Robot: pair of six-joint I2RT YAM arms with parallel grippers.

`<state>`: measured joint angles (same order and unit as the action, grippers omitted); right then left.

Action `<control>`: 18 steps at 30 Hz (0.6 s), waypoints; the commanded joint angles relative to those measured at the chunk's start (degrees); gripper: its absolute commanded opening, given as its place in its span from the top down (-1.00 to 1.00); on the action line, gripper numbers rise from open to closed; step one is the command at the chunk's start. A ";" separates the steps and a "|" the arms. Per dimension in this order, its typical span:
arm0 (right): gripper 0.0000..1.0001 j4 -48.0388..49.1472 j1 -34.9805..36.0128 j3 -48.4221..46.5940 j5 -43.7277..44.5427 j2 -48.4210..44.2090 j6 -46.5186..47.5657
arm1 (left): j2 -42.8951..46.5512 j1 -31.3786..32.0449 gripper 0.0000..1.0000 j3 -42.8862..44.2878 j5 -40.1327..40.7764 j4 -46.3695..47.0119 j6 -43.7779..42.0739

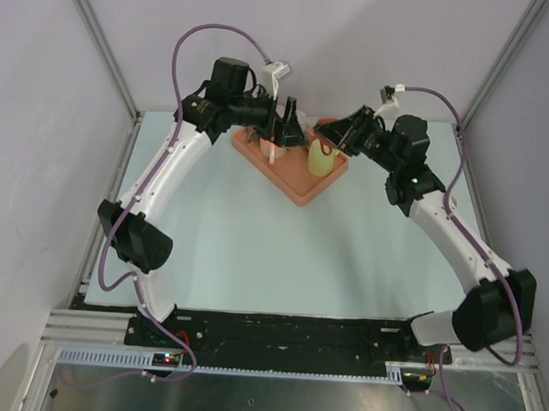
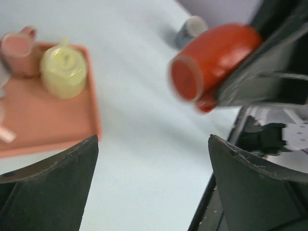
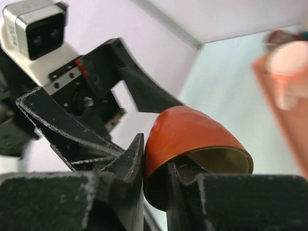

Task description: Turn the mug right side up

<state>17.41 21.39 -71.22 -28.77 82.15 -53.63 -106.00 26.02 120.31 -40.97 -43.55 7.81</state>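
Note:
The red-orange mug (image 2: 211, 53) hangs in the air on its side, above the table and beside the tray. Its base faces the left wrist camera and its mouth (image 3: 219, 163) faces the right wrist camera. My right gripper (image 3: 156, 159) is shut on the mug's wall at the rim, one finger inside and one outside. From above, that right gripper (image 1: 338, 131) is at the tray's back corner. My left gripper (image 2: 154, 183) is open, with nothing between its fingers, a short way from the mug. It is also in the top view (image 1: 288, 123).
A salmon tray (image 1: 299, 184) at the back of the table holds an upside-down yellow cup (image 2: 62, 70) and a pink mug (image 2: 17, 48). A small blue-and-white cup (image 2: 190, 30) stands on the table beyond the red mug. Walls close in on both sides.

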 commanded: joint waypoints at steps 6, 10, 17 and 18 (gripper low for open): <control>1.00 -55.72 9.25 -2.74 38.11 -6.76 35.04 | 9.64 -2.06 -0.99 -11.76 31.93 -1.93 -15.95; 1.00 -69.41 16.29 -1.91 47.77 -0.52 33.60 | 10.71 -2.01 -0.99 -15.02 36.55 -2.33 -17.84; 1.00 -64.37 25.47 3.28 42.70 9.33 29.44 | 10.54 -1.68 -0.99 -18.33 36.97 -2.33 -18.56; 1.00 -63.39 26.03 3.41 41.98 10.57 29.10 | 10.59 -1.68 -0.99 -18.61 36.95 -2.33 -18.81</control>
<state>-46.72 44.86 -67.75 12.86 90.02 -23.38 -97.86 23.88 102.50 -6.13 -46.52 -8.45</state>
